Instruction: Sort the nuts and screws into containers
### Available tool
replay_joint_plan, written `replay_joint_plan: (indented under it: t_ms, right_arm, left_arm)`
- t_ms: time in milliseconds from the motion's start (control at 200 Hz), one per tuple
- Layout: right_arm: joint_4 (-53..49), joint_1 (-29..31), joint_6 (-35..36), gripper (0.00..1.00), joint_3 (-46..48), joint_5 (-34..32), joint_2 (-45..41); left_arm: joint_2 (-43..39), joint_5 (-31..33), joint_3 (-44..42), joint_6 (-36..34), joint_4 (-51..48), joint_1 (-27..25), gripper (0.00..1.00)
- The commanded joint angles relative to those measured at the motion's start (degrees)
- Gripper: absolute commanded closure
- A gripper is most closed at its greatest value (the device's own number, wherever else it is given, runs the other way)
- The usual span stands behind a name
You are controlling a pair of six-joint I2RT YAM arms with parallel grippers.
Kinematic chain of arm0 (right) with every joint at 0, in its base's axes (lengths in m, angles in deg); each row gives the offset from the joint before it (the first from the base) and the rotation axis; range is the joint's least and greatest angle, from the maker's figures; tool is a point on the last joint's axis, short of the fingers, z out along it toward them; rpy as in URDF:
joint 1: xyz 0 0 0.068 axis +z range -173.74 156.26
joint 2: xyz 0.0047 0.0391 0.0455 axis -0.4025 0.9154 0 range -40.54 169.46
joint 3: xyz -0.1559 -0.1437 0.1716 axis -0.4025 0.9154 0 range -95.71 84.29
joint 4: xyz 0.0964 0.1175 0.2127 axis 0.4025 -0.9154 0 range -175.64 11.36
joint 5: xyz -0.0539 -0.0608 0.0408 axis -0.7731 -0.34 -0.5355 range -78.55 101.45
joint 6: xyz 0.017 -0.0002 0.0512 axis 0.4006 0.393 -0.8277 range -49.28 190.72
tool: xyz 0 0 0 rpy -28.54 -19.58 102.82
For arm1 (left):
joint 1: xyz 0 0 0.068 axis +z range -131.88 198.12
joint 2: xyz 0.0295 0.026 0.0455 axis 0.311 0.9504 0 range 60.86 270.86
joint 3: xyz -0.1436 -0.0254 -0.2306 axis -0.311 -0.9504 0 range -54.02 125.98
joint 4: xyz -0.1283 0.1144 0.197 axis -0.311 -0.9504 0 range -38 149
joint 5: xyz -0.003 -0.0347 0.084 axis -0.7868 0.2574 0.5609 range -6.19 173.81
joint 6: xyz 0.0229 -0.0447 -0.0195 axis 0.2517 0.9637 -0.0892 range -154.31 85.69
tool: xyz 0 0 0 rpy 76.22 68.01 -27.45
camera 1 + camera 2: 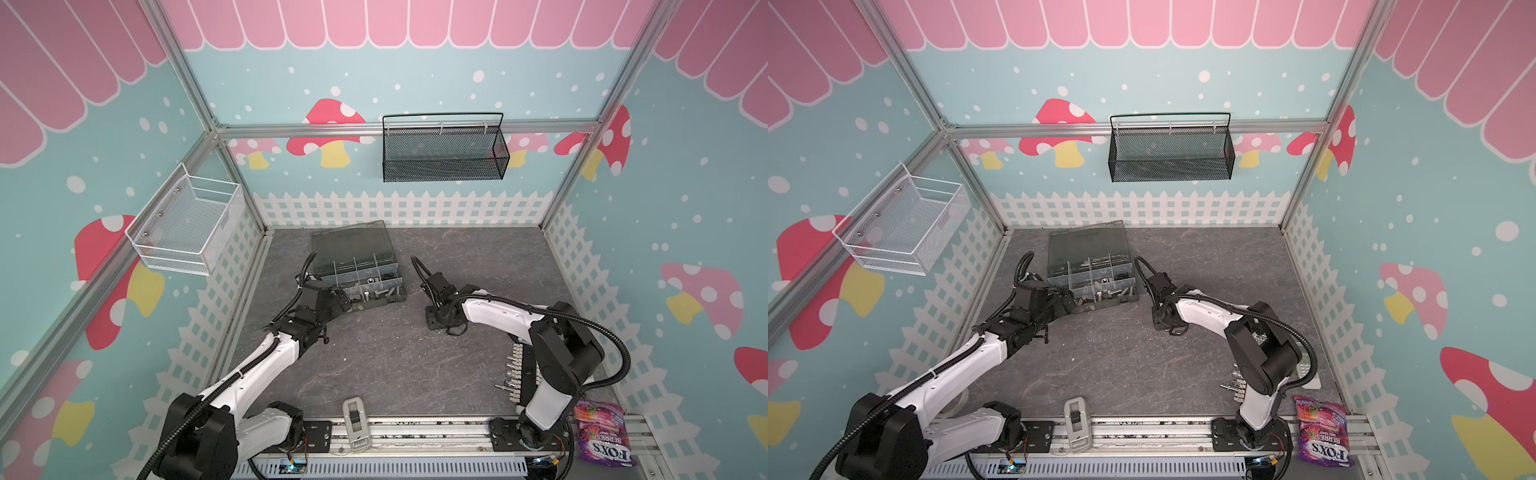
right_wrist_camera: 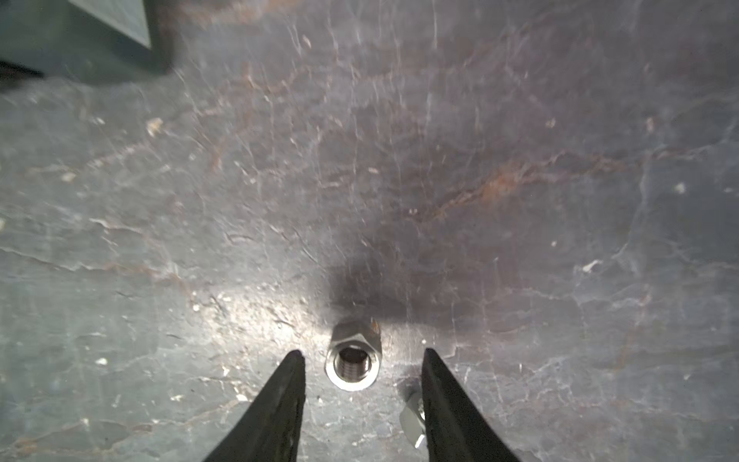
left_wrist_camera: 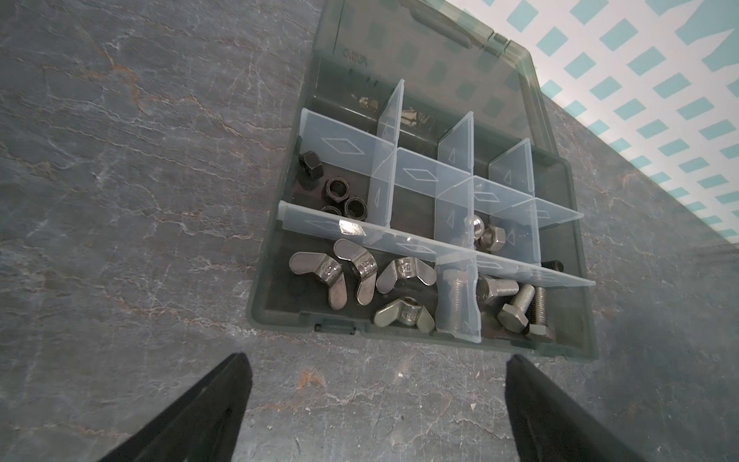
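the left claw [image 3: 378,358] is spread wide and holds nothing, hovering over the slate-grey table [image 3: 120,200] just in front of the organizer box [image 3: 256,304], whose smoky lid stands open at the back. in the box's front row, four silver wing nuts [image 3: 362,280] share one compartment and a few silver bolts [image 3: 516,300] lie in the next, with a pale divider between them. in the row behind, some black hex nuts [image 3: 340,196] sit in the end compartment and a couple of silver hex nuts [image 3: 486,234] sit further along. in both top views the box is at the back of the table, left of the middle, with the left claw at its near left corner. off to the box's right, the right claw [image 2: 362,351] is down at the table, its fingers partly apart. a single silver nut [image 2: 354,366] stands on the table between them, with a gap on either side, so nothing is gripped. a small shiny piece [image 2: 412,416] lies just beside one finger, too blurred to name.
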Motion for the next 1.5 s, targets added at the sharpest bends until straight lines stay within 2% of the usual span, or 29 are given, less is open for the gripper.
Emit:
replay_joint_plan:
  t_ms: [0, 745, 1021, 1301, 1496]
  right_arm:
    - [-0.4, -0.3, -0.5, 0.51, 0.7, 2.6, 0.2]
    - [0.7, 0.0, 1.3, 0.6, -2.6, 7.4, 7.0]
    - [-3.4, 0.6, 0.8, 0.62, -3.5, 2.9, 8.3]
    - [-5.3, 1.8, 0.1, 0.61, -3.2, 1.8, 8.5]
    - [-5.2, 2.5, -0.1, 0.7, -3.5, 1.8, 8.5]
  left_arm:
    - [0.5, -0.9, -0.2, 1.4, 1.1, 0.4, 0.0]
    - [1.2, -1.0, 0.0, 1.3, 1.4, 0.4, 0.0]
    - [1.5, -1.1, 0.2, 1.2, 1.4, 0.4, 0.0]
    - [1.5, -1.2, 0.1, 1.3, 1.5, 0.4, 0.0]
    - [1.5, -1.1, 0.0, 1.3, 1.5, 0.4, 0.0]
